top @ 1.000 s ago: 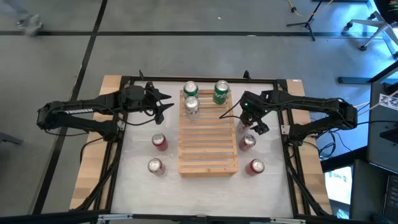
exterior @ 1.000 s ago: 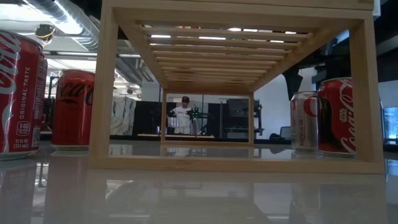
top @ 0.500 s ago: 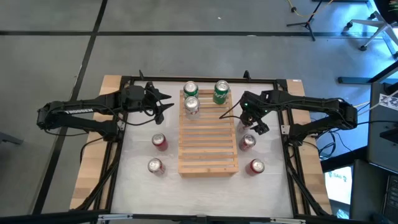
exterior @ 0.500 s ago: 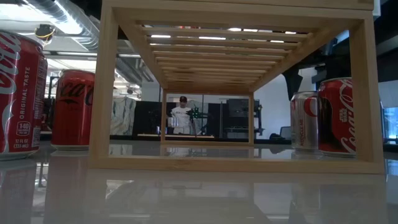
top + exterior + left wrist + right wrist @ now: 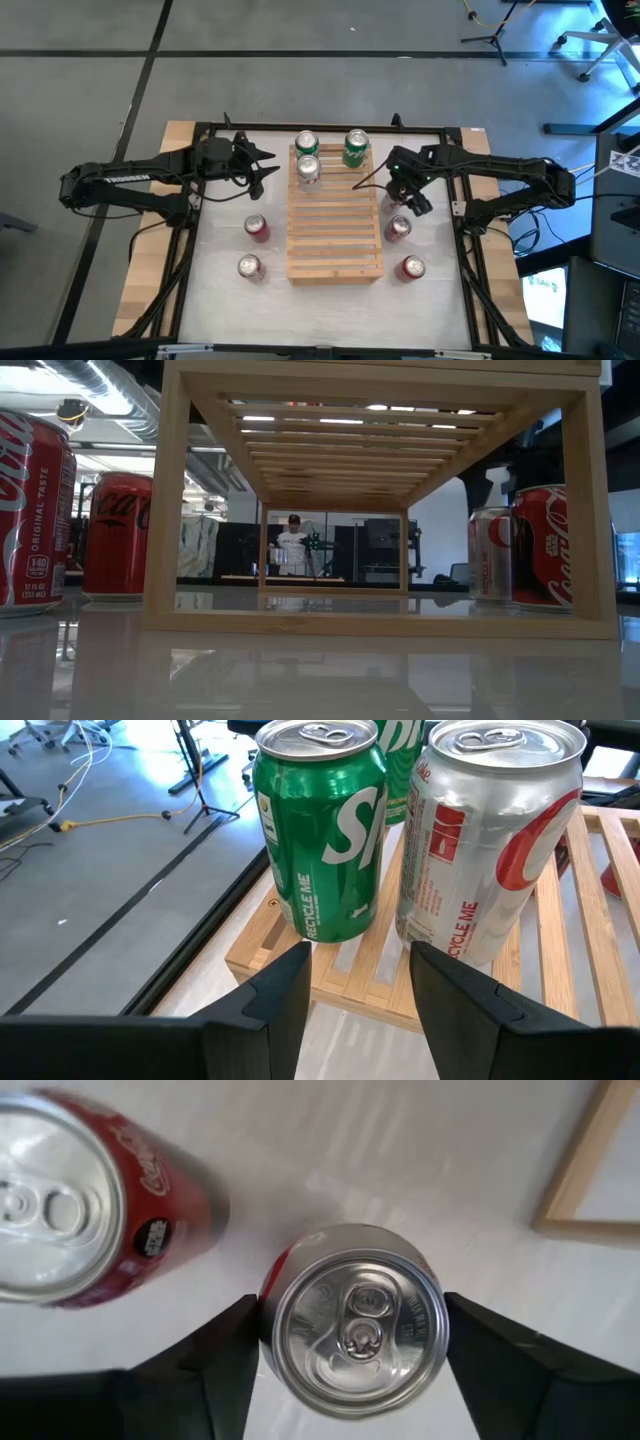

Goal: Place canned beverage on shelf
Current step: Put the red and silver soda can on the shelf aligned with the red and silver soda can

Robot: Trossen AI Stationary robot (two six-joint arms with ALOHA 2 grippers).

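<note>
While the high view lays out the whole tabletop (image 5: 225, 270), you only get real detail from the wrist cameras. From above, the shelf (image 5: 335, 225) sits mid-table with three cans on its far end: two green ones (image 5: 307, 144) (image 5: 356, 146) and a silver can (image 5: 309, 171). Two red cans (image 5: 257, 228) (image 5: 249, 266) stand on the tabletop to the shelf's left, two more (image 5: 399, 228) (image 5: 412, 268) to its right.

The right end effector (image 5: 404, 196) is down beside the shelf's right edge, and the high view mostly hides what's under it. The right wrist view fills that in: a can (image 5: 358, 1320) stands upright right between the two fingers (image 5: 215, 1355), which sit close on either side of it. Whether they actually touch it I can't tell. A neighbouring red can (image 5: 85, 1200) and a corner of the shelf (image 5: 580, 1180) show there too.

The left end effector (image 5: 262, 166) hangs off the shelf's far left corner. Its wrist view shows the fingers (image 5: 280, 995) drawn in only partway, holding nothing, pointing at a green can (image 5: 320, 825) and the silver one (image 5: 485, 835).

The low view looks through under the shelf (image 5: 375, 490); only part of the right arm shows there, the cans at the edges are cut off, and a person (image 5: 292, 545) far back is tiny.
</note>
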